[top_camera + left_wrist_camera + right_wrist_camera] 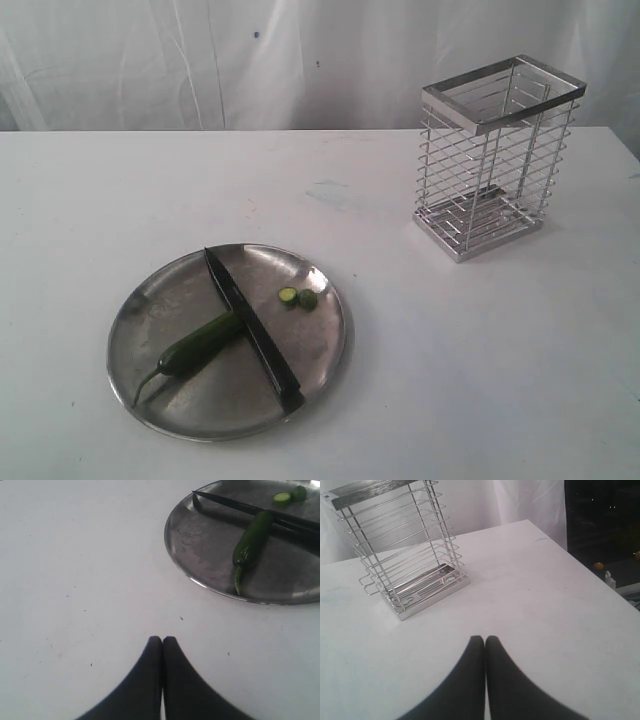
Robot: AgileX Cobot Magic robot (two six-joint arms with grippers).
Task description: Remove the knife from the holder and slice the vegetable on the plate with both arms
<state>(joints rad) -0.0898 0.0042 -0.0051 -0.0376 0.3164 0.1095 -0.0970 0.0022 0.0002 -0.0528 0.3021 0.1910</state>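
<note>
Finds the left gripper [162, 641] pinched fully together, gripping nothing, above bare table [450, 380] just off the plate [140, 330]. Sees on the plate the vegetable [200, 343], stem toward the left edge, with the knife [250, 325] laid against its cut end and the handle reaching the near rim. Reads as slicing under way, judging by two slices [298, 297] near the far rim. For another cut, spread the left jaws first and pin the pepper near its stem, well clear of the blade. Take the knife by the handle only. Notes the holder [495, 160], empty and upright, farther right. Finds the right gripper [485, 640] equally closed and empty near it; needs opening before reaching across.
</note>
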